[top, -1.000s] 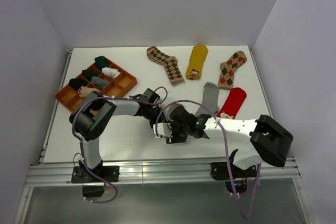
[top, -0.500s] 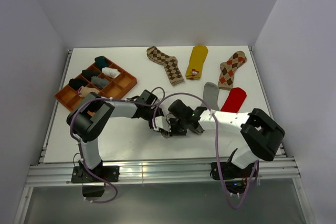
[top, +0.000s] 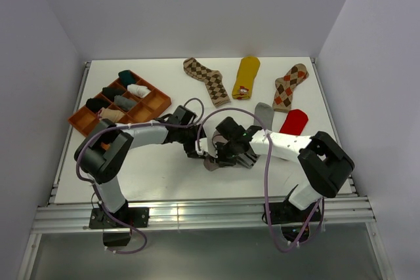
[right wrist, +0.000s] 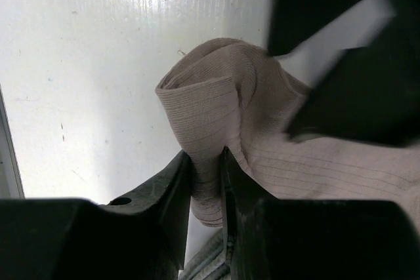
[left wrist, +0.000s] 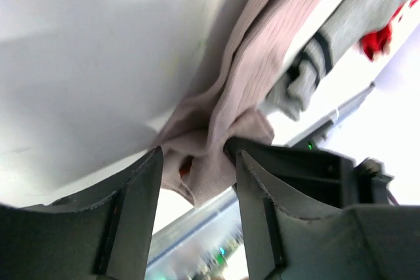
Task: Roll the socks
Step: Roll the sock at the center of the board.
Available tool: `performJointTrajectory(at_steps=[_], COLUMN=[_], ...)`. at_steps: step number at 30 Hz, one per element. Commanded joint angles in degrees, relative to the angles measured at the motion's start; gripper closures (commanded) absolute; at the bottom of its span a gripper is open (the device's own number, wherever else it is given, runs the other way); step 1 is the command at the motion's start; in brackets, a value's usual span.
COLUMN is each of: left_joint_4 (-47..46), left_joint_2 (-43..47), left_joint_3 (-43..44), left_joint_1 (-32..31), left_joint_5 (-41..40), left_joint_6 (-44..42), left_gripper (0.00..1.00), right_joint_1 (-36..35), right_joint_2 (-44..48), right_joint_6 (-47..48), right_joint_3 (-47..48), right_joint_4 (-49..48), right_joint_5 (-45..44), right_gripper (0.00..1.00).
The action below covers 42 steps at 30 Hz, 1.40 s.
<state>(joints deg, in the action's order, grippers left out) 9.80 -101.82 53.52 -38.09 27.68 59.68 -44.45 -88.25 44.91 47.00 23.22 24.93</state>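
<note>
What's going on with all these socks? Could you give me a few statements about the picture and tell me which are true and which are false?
1. The right tool pinches a fold of the taupe sock. True.
2. The mustard sock lies in the orange tray. False: it lies flat on the table, between two argyle socks.
3. The red sock is rolled up. False: it lies flat beside the grey sock.
4. Several tray compartments hold fabric bundles. True.
</note>
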Motion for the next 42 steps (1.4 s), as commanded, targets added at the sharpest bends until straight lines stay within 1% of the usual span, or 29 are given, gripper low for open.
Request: performJointTrajectory(at_steps=[1,3,8,13,16,18,19,21,22,24,25,27,29,31,34,39,42], left_joint_4=[4.78,6.10,5.93,5.84,4.70,4.26,3.74,3.03,2.59,1.36,1.01,0.22,-0.40,-0.49,0.21,-0.13,-0.40], left_joint_2=[2.24,0.75,-4.16,-8.92,-10.85,-12.34,-13.05,-13.75,-14.54,-15.16,-15.60,-15.78,-15.08,-13.85,-12.62,-11.47,-10.86], left_joint_3=[4.31,6.24,10.72,14.07,14.25,14.33,13.99,13.72,13.28,13.02,12.84,12.67,11.88,11.26,10.82,9.68,8.71], left_joint_1=[0.99,1.70,2.40,2.58,2.58,2.58,2.58,2.58,2.58,2.75,3.10,3.89,5.39,6.70,8.37,10.14,10.49], left_joint_5=[-6.50,-7.64,-6.33,-2.11,1.04,1.85,2.89,3.17,4.12,4.40,4.66,4.84,4.49,3.87,2.73,1.85,1.24], left_joint_6=[-6.49,-7.64,-13.01,-15.55,-15.73,-15.65,-15.30,-14.94,-14.68,-14.24,-13.81,-13.63,-13.19,-13.27,-13.54,-13.36,-13.27], left_gripper=[0.46,0.45,0.42,0.42,0.42,0.44,0.46,0.54,0.63,0.73,0.82,0.92,1.00,1.00,1.00,1.00,1.00], right_joint_1=[0.59,0.68,0.59,0.50,0.50,0.41,0.50,0.41,0.50,0.50,0.41,0.50,0.59,0.85,1.73,3.66,5.68], right_joint_2=[-1.22,-1.31,-1.49,-1.66,-1.66,-1.66,-1.93,-2.10,-2.02,-2.02,-2.10,-2.19,-2.37,-2.80,-4.29,-8.86,-14.13], right_joint_6=[1.06,1.15,1.06,0.97,0.80,0.97,0.80,0.89,0.89,0.97,1.15,1.24,1.50,1.76,3.43,5.89,8.96], right_joint_3=[0.81,0.98,1.34,1.42,1.60,1.60,1.77,1.95,1.86,1.95,2.21,2.48,3.09,4.14,6.94,13.37,18.72], right_joint_4=[4.29,4.38,4.55,4.37,4.46,4.29,4.29,4.46,4.38,4.46,4.72,5.51,6.91,7.97,12.27,22.73,30.37], right_joint_5=[-1.72,-1.90,-2.08,-2.51,-2.60,-2.69,-2.69,-2.52,-2.52,-2.25,-2.17,-1.64,-0.94,0.55,3.71,9.34,12.68], right_gripper=[0.84,0.84,0.84,0.84,0.84,0.84,0.84,0.85,0.85,0.85,0.85,0.85,0.85,0.85,0.85,0.84,0.84])
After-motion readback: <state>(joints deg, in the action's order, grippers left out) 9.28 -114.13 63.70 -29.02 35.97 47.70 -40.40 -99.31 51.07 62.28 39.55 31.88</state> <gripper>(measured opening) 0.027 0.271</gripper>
